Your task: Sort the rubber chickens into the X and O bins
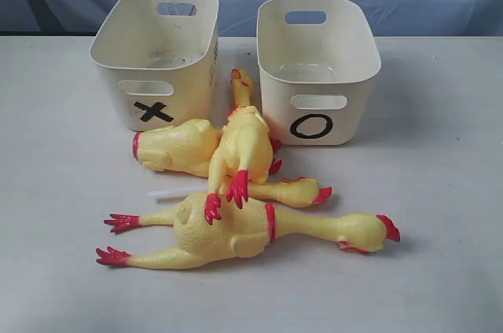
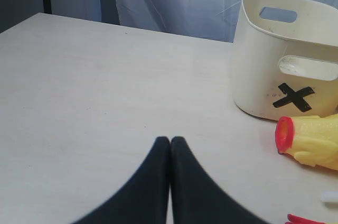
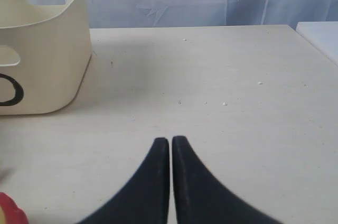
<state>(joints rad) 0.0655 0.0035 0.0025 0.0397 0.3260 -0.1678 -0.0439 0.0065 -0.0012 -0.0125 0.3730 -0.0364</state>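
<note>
The X bin [image 1: 182, 85] stands at the back left and the O bin [image 1: 350, 109] at the back right, both empty. In front of them the rubber chickens lie in a pile. A headless body [image 1: 169, 147] lies before the X bin. One whole chicken [image 1: 245, 144] lies across the pile, its head between the bins. A head-and-neck piece [image 1: 297, 192] lies under it. The other whole chicken [image 1: 236, 231] lies nearest the front. Neither gripper shows in the exterior view. My left gripper [image 2: 170, 139] is shut and empty over bare table, left of the X bin [image 2: 264, 76] and headless body [image 2: 311, 139]. My right gripper [image 3: 170, 139] is shut and empty, right of the O bin [image 3: 47, 60].
A small white strip [image 1: 169, 192] lies on the table beside the pile. A red comb tip [image 3: 10, 211] shows at the corner of the right wrist view. A blue-grey curtain hangs behind the table.
</note>
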